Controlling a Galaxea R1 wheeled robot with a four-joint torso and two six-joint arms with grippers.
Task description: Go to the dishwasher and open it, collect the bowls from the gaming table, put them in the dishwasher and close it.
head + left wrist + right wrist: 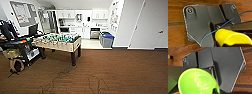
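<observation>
The robot stands on a brown wood-look floor facing a kitchenette at the far end of the room. The dishwasher (95, 32) sits there under the counter, between white cabinets (85, 32) and a pair of bins (107, 40). At this range its steel-grey front reads as a small upright panel flush with the cabinets, and the door looks closed. A foosball table (60, 41) stands between the robot and the kitchenette, to the left of the direct path.

Each arm carries one bowl over the robot's dark base plate and the wood floor, presumably so that both can be brought to the dishwasher in a single trip.

- Left wrist view: the yellow bowl (233, 38) lies close against the gripper hardware, seen from its side, rim tilted. A thin blue cable (226, 23) crosses in front of the dark plate.
- Right wrist view: the green bowl (198, 82) faces the camera with its hollow open. It is bright, glossy and shallow, with light glinting off the inside, and it appears empty.

Judging from how closely each bowl sits to its wrist, the left jaws hold the yellow bowl and the right jaws hold the green bowl; the contact itself is not visible.
</observation>
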